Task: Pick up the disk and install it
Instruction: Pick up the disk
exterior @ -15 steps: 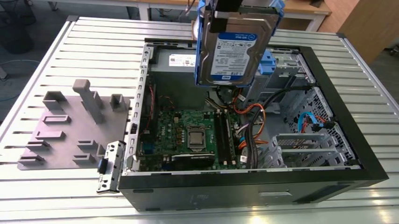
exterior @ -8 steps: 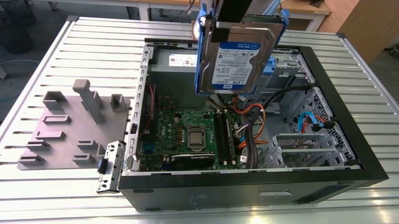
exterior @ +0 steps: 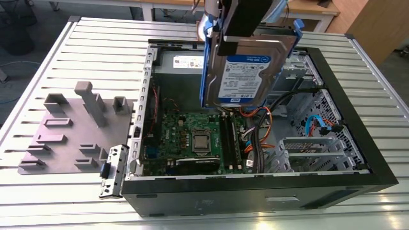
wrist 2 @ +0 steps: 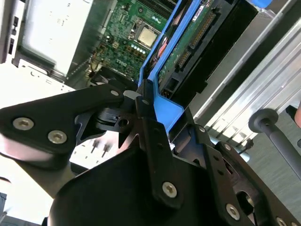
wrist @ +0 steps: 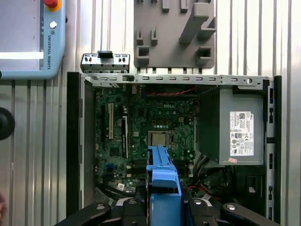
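Now | hand (wrist 2: 162, 110) clamped on disk (exterior: 246, 72) | disk hangs upright under hand, over computer case (exterior: 255, 189)

Tally:
- Disk (exterior: 246, 72): one.
- Gripper (wrist: 163, 207): one.
- Open computer case (exterior: 377, 167): one. Inside it are one circuit board (exterior: 191, 139) with one processor socket (wrist: 159, 138), and one power-supply box (wrist: 240, 127).
- Grey holder plate (exterior: 64, 139): one.
- Loose metal bracket (wrist: 105, 62): one.
- Control pendant (wrist: 28, 37): one.
- Slatted table (exterior: 96, 43): one.
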Controlling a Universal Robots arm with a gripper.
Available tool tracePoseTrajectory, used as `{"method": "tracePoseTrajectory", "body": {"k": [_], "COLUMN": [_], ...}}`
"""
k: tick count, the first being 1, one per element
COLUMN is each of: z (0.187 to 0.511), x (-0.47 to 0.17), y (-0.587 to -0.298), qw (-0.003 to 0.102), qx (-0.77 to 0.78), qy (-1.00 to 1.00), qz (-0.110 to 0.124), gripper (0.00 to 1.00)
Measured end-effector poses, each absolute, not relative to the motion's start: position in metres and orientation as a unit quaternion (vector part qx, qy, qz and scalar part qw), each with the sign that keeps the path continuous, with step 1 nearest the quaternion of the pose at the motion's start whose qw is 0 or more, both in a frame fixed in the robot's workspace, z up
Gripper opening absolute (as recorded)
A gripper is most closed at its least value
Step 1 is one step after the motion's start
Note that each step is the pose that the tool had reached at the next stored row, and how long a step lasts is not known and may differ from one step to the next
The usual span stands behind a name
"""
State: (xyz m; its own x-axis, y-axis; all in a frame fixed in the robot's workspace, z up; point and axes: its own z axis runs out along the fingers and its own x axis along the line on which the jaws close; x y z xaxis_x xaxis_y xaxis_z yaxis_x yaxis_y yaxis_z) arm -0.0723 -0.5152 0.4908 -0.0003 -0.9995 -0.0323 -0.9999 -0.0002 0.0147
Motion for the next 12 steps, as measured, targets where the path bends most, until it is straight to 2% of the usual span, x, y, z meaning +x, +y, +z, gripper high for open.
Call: {"method": "tracePoseTrajectory", "body": {"k": [12], "z": [0.491], "x": [-0.072], "y": [-0.553], "qw": [0.006], "qx": [-0.707], "qy": [0.707], "qz": [0.017], "gripper": [0.36]}}
